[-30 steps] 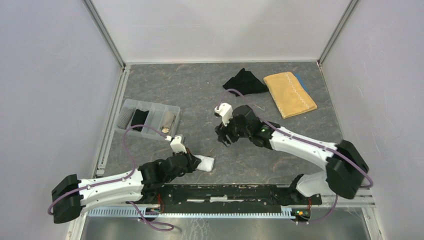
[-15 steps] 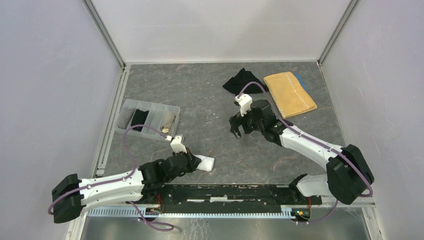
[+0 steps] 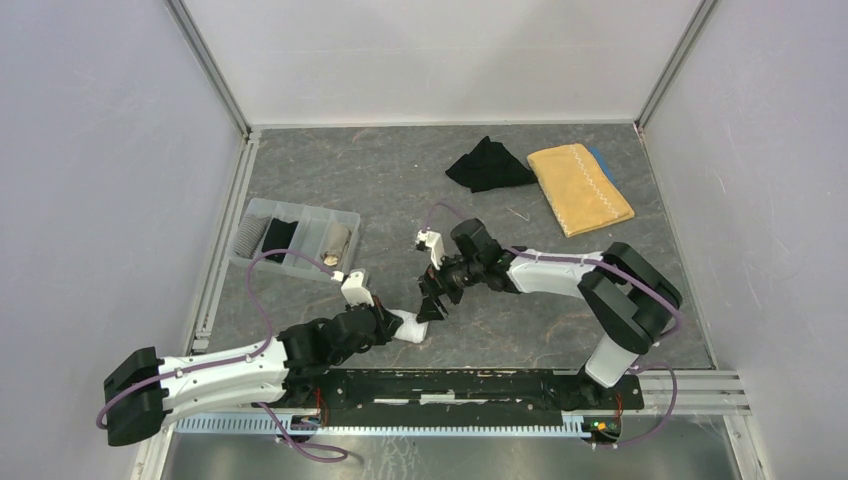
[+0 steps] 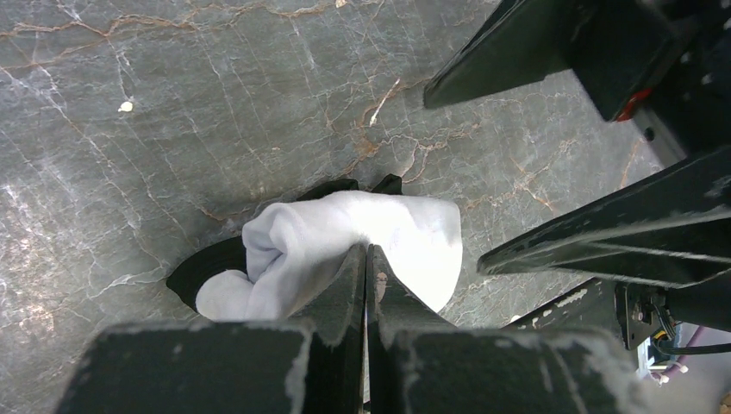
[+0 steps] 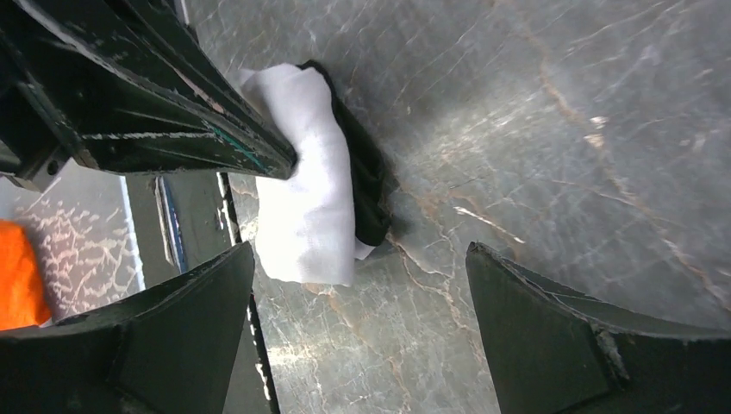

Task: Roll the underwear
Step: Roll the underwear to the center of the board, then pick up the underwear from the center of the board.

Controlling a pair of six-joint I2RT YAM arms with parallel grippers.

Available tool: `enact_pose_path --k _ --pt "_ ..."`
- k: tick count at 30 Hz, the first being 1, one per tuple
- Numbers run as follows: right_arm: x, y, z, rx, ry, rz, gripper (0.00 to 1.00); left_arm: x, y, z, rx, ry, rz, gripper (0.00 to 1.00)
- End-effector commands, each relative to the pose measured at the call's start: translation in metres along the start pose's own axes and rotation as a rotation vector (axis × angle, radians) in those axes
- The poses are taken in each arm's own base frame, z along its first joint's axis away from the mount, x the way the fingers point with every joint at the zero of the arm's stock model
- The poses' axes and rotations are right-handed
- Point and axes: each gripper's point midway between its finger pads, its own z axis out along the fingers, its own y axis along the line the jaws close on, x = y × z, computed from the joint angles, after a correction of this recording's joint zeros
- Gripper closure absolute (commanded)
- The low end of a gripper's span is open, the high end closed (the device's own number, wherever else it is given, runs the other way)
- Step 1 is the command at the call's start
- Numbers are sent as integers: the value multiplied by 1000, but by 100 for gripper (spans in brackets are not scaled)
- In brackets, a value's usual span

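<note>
Three rolls lie in the tray (image 3: 306, 240), each in its own compartment: striped roll (image 3: 248, 236), black roll (image 3: 279, 234), beige roll (image 3: 336, 240). Near the front of the bench (image 3: 400, 180) the left claw (image 4: 366, 267) is clamped on a white roll (image 4: 293, 250); the right claw (image 3: 434, 302) gapes wide just beside it.

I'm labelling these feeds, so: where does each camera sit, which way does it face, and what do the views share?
Top external: above and behind the robot, looking down on the table; left arm and right arm show.
Left wrist: on the left arm, looking down past the shut left gripper pinching the white underwear.
Right wrist: on the right arm, looking down through the open right gripper.
Shared: both wrist views show that white underwear and the other gripper.
</note>
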Motion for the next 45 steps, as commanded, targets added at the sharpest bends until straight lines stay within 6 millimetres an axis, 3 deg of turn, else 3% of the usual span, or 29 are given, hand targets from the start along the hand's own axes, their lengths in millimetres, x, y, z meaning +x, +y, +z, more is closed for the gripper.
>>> enact_pose_path --k 1,10,17,25,30,38,43,45 --pt "-11 13 13 -98 -17 -51 2 10 21 0 -61 17 10 98" --pt "9 7 36 -140 75 -49 3 10 19 1 -58 19 12 98" --pt "32 12 43 -188 154 -25 8 10 17 1 -54 23 18 98" --pt "65 20 45 -211 250 13 25 11 18 1 -56 25 20 98" --pt "67 16 48 -201 253 18 33 11 18 1 -56 24 20 98" --pt "60 12 54 -172 202 28 60 11 18 1 -54 24 19 98" --pt "48 18 46 -155 110 13 95 3 13 -1 -57 8 13 98" --pt "46 18 40 -124 84 8 100 -10 4 -6 -59 -18 12 97"
